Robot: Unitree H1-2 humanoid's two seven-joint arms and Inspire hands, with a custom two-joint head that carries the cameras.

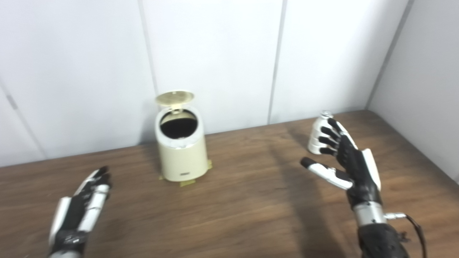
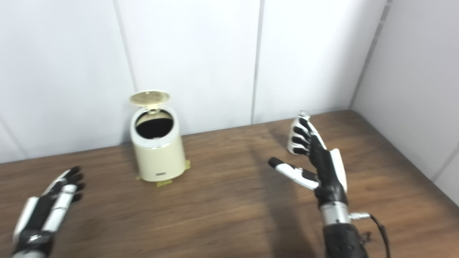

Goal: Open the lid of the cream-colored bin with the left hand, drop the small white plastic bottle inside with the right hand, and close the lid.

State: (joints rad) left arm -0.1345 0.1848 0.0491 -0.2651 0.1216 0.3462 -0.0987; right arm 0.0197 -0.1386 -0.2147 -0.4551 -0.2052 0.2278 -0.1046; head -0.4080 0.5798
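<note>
Lid [image 1: 174, 97] of the cream bin [image 1: 183, 154] is already up, tilted back toward the wall, dark opening showing. So step 1 looks done; the step in hand is the grab of the small white bottle [image 1: 317, 138].

Bottle stands upright on the tabletop [image 1: 244, 200], far right side, well apart from the bin. Right hand [image 1: 346, 157] is still well short of it, up above the table on the near side, fingers [image 1: 328, 130] spread and overlapping the bottle in view, thumb stuck out to the left. Not wrapped round it yet, and no fingertip is touching. Holding nothing.

Left hand [image 1: 80, 209] is low at near left, well apart from the bin, fingers straight and close together, empty.

Next move, as I judge it: right hand needs to reach down and close round the bottle body w/o knocking it over, lift, carry left across to the bin mouth, release above the opening. Then the lid has to come down.

Other stuff: bits of tape [image 1: 187, 182] at the bin's base, prob. fixing it in place. Wall panels close behind. Path btw bottle and bin shows only bare wood.
</note>
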